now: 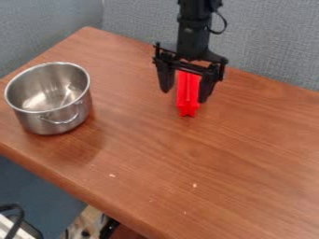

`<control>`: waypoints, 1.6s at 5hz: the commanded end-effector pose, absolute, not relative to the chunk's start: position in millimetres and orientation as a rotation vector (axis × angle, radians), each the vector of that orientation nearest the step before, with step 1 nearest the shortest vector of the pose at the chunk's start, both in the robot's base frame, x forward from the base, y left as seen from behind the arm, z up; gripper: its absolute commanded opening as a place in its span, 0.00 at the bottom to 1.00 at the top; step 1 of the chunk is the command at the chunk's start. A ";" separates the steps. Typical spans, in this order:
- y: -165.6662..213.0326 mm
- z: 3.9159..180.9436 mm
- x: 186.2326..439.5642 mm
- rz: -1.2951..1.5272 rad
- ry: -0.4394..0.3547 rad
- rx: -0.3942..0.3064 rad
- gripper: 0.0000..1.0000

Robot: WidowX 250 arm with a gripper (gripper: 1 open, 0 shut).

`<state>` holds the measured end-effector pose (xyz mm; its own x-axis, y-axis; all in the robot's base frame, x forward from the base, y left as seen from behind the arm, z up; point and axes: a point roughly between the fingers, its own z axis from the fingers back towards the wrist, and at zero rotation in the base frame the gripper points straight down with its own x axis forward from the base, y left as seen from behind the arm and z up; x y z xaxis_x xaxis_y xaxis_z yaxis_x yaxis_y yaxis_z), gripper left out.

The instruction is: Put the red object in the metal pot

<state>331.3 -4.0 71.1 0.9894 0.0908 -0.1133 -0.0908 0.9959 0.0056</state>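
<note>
We see the gripper [188, 89] wide open straddling the red object [187, 95] – nothing held. Looks light, rigid, maybe slick – we'd pinch mid-length. Metal pot [48, 96] sits well left of it.

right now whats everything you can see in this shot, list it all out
metal pot: one, shiny silver, left part of the table, upright, nothing visible inside
red object: one, bright red, right of centre on the table, well apart from the pot, between the gripper's fingers
table: one, reddish-brown wood, fills most of the view
wall: grey-blue, behind the table
floor clutter: a few dark and pale items below the table's front edge, too unclear to name
gripper: one, black, pointing down, jaws open, a finger on either side of the red object; contact cannot be told
arm: one, black, coming down from the top edge above the gripper
</note>
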 end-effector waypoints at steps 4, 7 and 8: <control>8.4 57.7 358.6 0.153 0.079 0.032 1.00; 10.3 50.5 360.2 0.164 0.093 0.031 0.00; 10.9 49.5 360.3 0.168 0.095 0.030 0.00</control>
<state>353.3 3.5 39.5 0.9793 0.1536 -0.1316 -0.1497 0.9880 0.0390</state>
